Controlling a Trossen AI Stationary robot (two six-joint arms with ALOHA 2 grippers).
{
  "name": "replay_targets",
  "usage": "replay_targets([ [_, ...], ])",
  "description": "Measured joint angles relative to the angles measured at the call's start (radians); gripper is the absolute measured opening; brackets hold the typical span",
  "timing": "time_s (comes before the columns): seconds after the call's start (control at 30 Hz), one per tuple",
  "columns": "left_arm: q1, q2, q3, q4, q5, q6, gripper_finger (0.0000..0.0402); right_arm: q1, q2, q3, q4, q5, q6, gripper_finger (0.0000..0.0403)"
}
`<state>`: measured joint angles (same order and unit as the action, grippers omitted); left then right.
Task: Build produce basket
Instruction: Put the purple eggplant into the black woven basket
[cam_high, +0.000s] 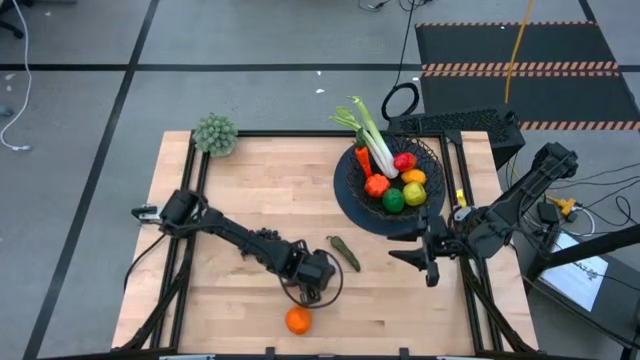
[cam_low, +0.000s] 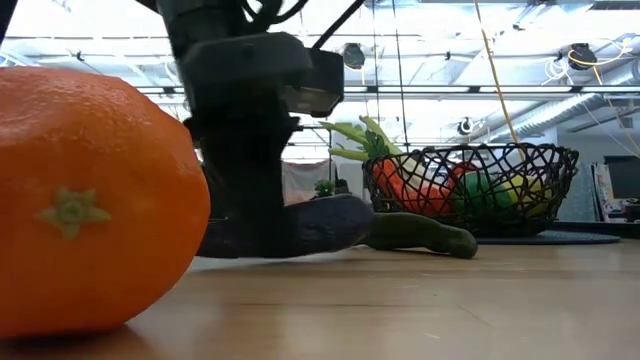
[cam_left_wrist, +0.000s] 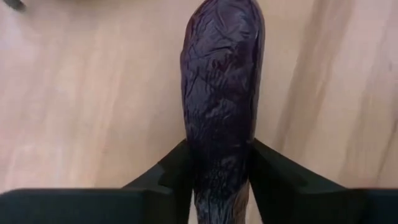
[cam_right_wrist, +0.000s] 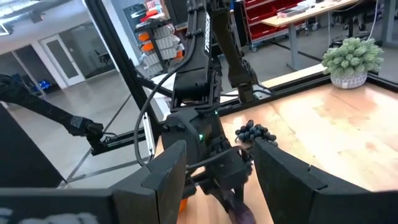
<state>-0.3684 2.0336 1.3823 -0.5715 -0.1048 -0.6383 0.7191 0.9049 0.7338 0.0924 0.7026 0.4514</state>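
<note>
A purple eggplant (cam_left_wrist: 221, 93) hangs just above the wooden table near its front edge, and my left gripper (cam_left_wrist: 221, 180) stands over it, shut on it. In the high view the left gripper (cam_high: 314, 282) hides the eggplant. An orange (cam_high: 297, 320) rests just nearer the front edge, and a green pickle (cam_high: 345, 252) lies to the right. The black wire basket (cam_high: 345, 190) at the far right holds a leek (cam_high: 370, 135), a carrot, a tomato and other round fruits. My right gripper (cam_high: 430, 262) hangs open beside the basket's near rim, with nothing between its fingers. My left gripper pinches the eggplant's two long sides (cam_left_wrist: 193, 155) between its two fingers (cam_left_wrist: 171, 177). The fingers come steeply from above and lie across the eggplant. The eggplant (cam_low: 325, 222) hangs level just off the table, one rounded end sticking out past the gripper.
A pale bushy clump (cam_high: 216, 133) stands at the table's far left corner. Dark grapes (cam_right_wrist: 254, 132) lie on the table behind my left arm. A black frame rail (cam_high: 300, 133) runs round the table. My left arm stretches over the wood between the pickle and the left rail.
</note>
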Motion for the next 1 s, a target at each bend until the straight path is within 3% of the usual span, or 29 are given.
replay_targets([
  [0.13, 0.028, -0.027, 0.0, -0.008, 0.016, -0.019, 0.0117, -0.009, -0.014, 0.0, -0.007, 0.001, -0.025, 0.018],
  [0.27, 0.059, -0.103, 0.016, -0.025, 0.023, -0.029, 0.0133, -0.02, -0.017, 0.0, -0.008, 0.002, -0.052, 0.018],
  [0.67, 0.135, -0.52, 0.021, 0.019, -0.129, -0.079, 0.0132, -0.039, -0.017, 0.0, -0.007, 0.003, -0.045, 0.018],
  [0.9, 0.167, -0.712, 0.021, 0.093, -0.143, -0.099, 0.0145, -0.039, -0.017, 0.0, -0.007, 0.003, -0.045, 0.018],
  [1.0, 0.181, -0.777, 0.022, 0.141, -0.151, -0.181, 0.0146, -0.039, -0.017, 0.0, -0.007, 0.003, -0.045, 0.018],
])
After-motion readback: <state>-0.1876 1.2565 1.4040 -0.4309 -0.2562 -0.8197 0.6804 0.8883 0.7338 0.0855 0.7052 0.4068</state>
